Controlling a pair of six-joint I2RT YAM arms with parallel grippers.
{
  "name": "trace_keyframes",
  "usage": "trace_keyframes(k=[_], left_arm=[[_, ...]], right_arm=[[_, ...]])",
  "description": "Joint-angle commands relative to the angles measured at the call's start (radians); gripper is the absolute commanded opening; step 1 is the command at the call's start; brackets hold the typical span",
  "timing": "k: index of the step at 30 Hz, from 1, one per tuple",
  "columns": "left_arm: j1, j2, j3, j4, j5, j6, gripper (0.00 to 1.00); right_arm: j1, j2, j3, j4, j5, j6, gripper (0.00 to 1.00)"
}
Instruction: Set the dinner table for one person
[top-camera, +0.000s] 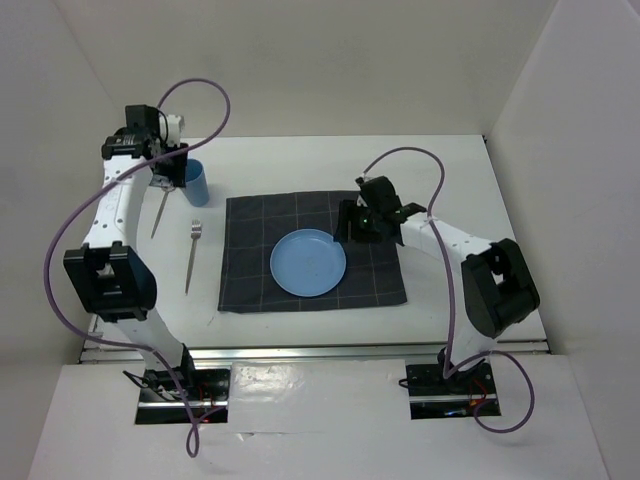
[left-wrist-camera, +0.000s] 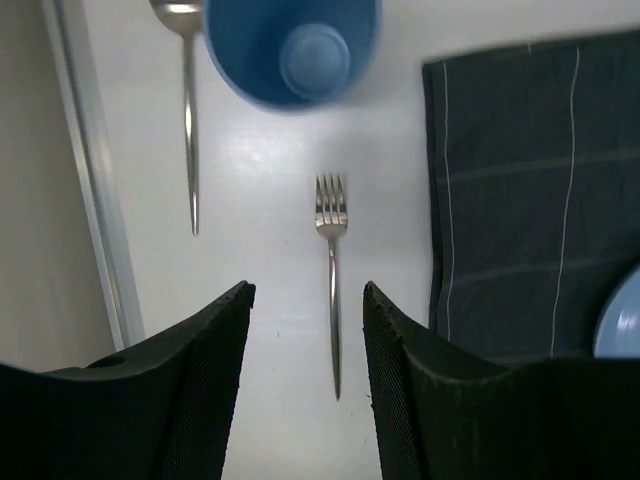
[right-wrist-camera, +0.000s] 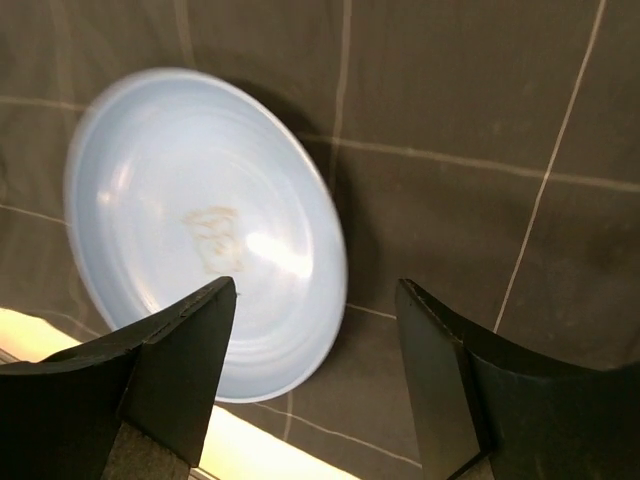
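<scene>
White walls are standing around three sides of the counter (top-camera: 440, 160), which is big, flat and white, with a silver rail along its near edge. It is filling the middle of the top view, and everything is lying on it. It is hard and stiff and is not something to pick up; things will probably slide easily on its smooth top.

Nearest the arms, a dark mat (top-camera: 380, 280) is lying flat, and a blue plate (top-camera: 309, 263) is sitting on it. The plate looks light and hard, and its thin rim is likely the best place to take hold. The mat is soft and may bunch up if pushed.

The right tool (top-camera: 352, 222) is hanging over the mat just beside the plate's far right rim. Its jaws are standing wide apart and holding nothing.

Left of the mat, a fork (top-camera: 192, 255) is lying with its prongs pointing away. It is thin and slippery, so a grip across the handle looks best.

Farther back, a blue cup (top-camera: 196, 182) is standing upright, with a spoon (top-camera: 158, 215) just beside it. The left tool (top-camera: 168, 165) is hanging above the cup, half open and empty.

The spoon's bowl is cut off in the left wrist view, and the arm is partly hiding it from above.
</scene>
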Motion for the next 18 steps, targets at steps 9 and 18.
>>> trace_keyframes(k=[9,18], left_arm=[[0.006,0.371,0.382,0.121,-0.207,-0.084,0.56],[0.006,0.541,0.392,0.074,-0.255,-0.054,0.56]], right_arm=[[-0.001,-0.069,0.105,-0.021,0.017,-0.017,0.73],[-0.001,-0.069,0.134,-0.039,0.040,-0.017,0.73]])
